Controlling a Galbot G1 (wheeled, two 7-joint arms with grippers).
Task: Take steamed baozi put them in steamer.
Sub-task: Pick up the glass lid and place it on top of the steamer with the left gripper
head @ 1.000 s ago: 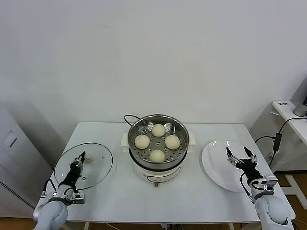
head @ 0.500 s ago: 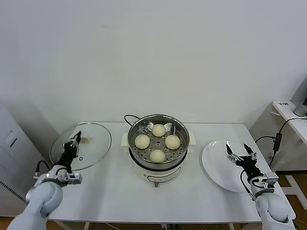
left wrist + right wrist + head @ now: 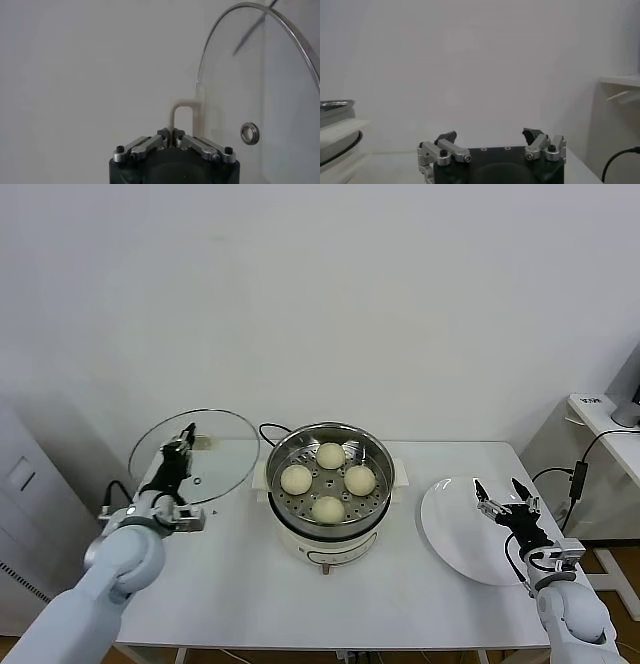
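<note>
Four cream-white steamed baozi [image 3: 330, 481] are sitting in the shiny silver steamer [image 3: 330, 448], its floor dotted with holes, over a white base. The plate [image 3: 455, 529] and desk [image 3: 400, 599] are showing white.

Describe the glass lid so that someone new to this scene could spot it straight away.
Start at the steamer in the middle of the white table, with four baozi inside. To its left, the left gripper holds up a round disc, tilted, off the table: that is the glass lid. Unlike the white plate lying flat on the right, it is see-through, metal-rimmed, and gripped by its handle.
</note>
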